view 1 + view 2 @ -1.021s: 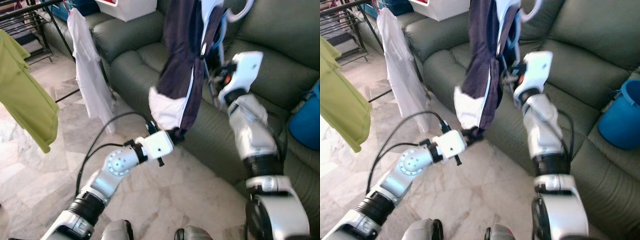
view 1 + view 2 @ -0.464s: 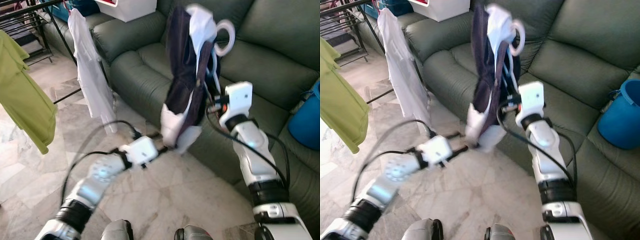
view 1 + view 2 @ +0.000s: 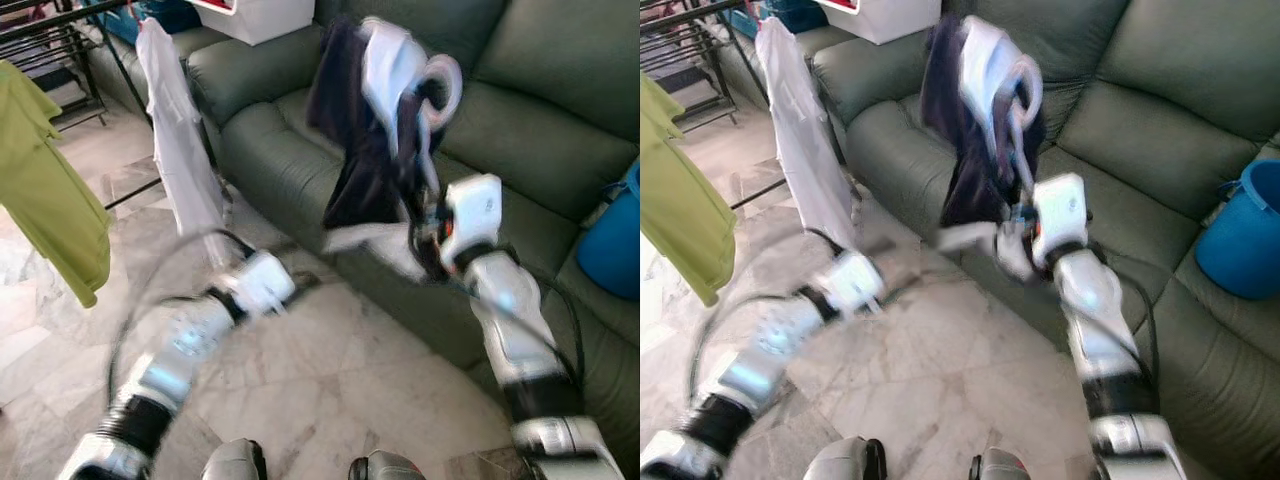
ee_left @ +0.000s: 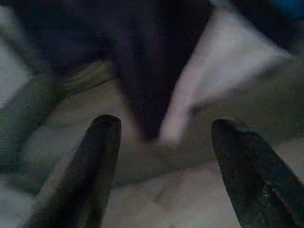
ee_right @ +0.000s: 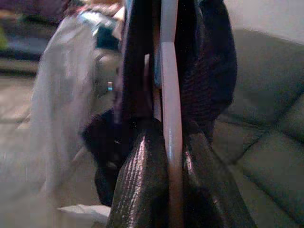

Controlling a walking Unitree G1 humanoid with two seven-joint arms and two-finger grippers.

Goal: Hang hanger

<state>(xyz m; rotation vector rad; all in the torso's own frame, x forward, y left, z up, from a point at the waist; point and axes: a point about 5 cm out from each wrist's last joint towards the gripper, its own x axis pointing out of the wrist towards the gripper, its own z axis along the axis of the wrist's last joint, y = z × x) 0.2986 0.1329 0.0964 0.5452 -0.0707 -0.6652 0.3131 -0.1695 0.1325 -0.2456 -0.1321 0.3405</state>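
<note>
Hanging not yet done: hanger (image 3: 1012,95), pale plastic with a rounded hook loop, being carried upper centre of the frame, above the sofa (image 3: 1160,130) and well apart from the drying rack (image 3: 60,30) at upper left. Right end effector (image 3: 1023,215) clamping the hanger's flat stem between both black fingers (image 5: 142,185), seen pinched tight in the right wrist view. Garment (image 3: 370,150) draping from the hanger: dark navy cloth, soft and limp, with white panels and a white hem trailing loose toward the seat cushion; bunching and swinging, judging by the blur. Left end effector (image 3: 300,283) hovering low at centre left over the floor, fingers (image 4: 95,161) spread wide and holding nothing, dark cloth just ahead of them. Remaining, as a judgement: carrying the hanger across to the rack rail and hooking it on. Sofa: olive-green leather-like upholstery, plump and creased. Floor (image 3: 330,380): glossy pale marble tile, veined. On the rack already: lime-green shirt (image 3: 50,190), matte knit, at left edge; thin white shirt (image 3: 180,140), semi-sheer. Blue bucket (image 3: 1240,240), smooth plastic, resting at right edge on the sofa. White box (image 3: 260,15) at top.
</note>
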